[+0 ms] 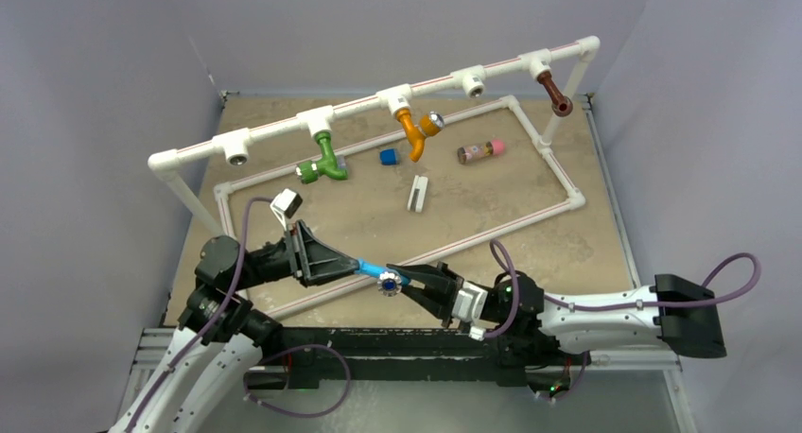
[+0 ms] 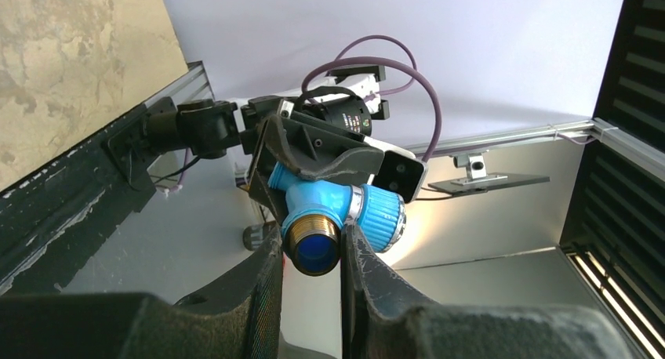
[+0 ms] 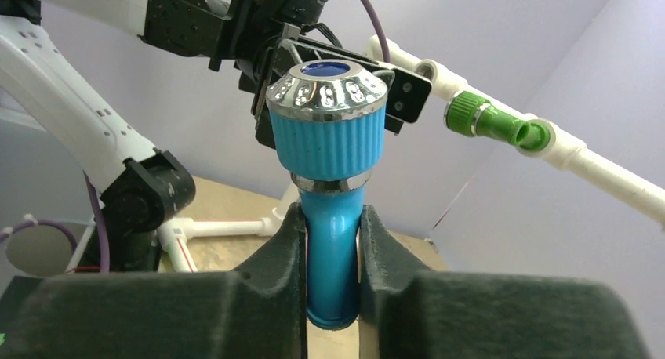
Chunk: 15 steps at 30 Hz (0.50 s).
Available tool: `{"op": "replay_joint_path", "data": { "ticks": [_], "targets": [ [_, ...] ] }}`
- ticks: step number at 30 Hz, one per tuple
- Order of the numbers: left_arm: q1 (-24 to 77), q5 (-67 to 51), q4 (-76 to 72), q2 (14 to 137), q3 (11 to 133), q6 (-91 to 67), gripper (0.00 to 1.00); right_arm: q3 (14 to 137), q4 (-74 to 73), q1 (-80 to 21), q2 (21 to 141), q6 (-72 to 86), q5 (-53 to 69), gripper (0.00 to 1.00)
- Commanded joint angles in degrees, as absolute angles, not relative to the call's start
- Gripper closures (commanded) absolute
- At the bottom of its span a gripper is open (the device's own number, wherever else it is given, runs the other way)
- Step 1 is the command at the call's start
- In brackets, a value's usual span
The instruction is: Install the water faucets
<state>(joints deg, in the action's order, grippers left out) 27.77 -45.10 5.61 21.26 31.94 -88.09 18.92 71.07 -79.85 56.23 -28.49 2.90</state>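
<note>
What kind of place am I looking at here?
Probably a robotics lab test cell: plain walls box in a small table, a white pipe frame holds toy faucets, and two robot arms sit at its near edge.

**Body of the two-arm rig: white shells, black joints, purple cabling.**

Left arm (image 1: 213, 301): white moulded links, black rounded joint housings and a thin purple cable (image 1: 242, 239) running along the outside. A small white-and-black camera block (image 1: 287, 204) sits at the wrist. Left tool (image 1: 362, 265): black wedge-shaped body with two matte black fingers (image 2: 263, 288) that have a grainy surface. Right arm (image 1: 596, 321): one long white link, black joints, a boxy black housing (image 1: 688, 315) at the far end and its own purple cable loop (image 1: 734, 257). A white wrist block (image 1: 466, 303) sits behind the black right tool (image 1: 405, 280). Its fingers (image 3: 267, 288) are thick, dark and coarse-textured, with rounded inner edges.
</note>
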Motion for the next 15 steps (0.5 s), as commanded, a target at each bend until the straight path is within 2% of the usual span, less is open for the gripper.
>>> {"op": "replay_joint_path", "data": {
  "ticks": [1,2,6,7,8,10,12,15],
  "targets": [
    [27.9,-45.3,2.9,20.1,31.3,-90.8,1.00,21.7,73.7,-80.0,55.9,-30.0,2.8,0.94],
    [28.0,-45.2,2.9,20.0,31.2,-90.8,1.00,21.7,73.7,-79.9,55.9,-29.9,3.0,0.99],
    [28.0,-45.3,3.5,20.0,31.3,-90.8,1.00,21.9,73.6,-80.2,56.0,-29.5,3.4,1.00],
    [28.0,-45.2,3.8,19.9,31.3,-90.8,0.93,21.9,73.8,-80.2,56.0,-29.3,3.4,1.00],
    [27.9,-45.0,3.9,19.9,31.4,-90.7,0.78,21.8,73.9,-80.2,55.9,-29.0,3.3,1.00],
    [27.9,-44.6,4.9,19.9,32.0,-89.6,0.59,21.9,73.8,-80.2,55.7,-28.2,2.9,1.00],
    [27.9,-44.2,7.5,20.3,33.7,-87.2,0.48,21.7,73.8,-80.3,55.3,-27.2,2.8,1.00],
    [28.0,-43.4,11.4,21.0,36.5,-82.8,0.38,21.8,72.8,-80.2,54.3,-25.1,1.7,1.00]
  ]
}}
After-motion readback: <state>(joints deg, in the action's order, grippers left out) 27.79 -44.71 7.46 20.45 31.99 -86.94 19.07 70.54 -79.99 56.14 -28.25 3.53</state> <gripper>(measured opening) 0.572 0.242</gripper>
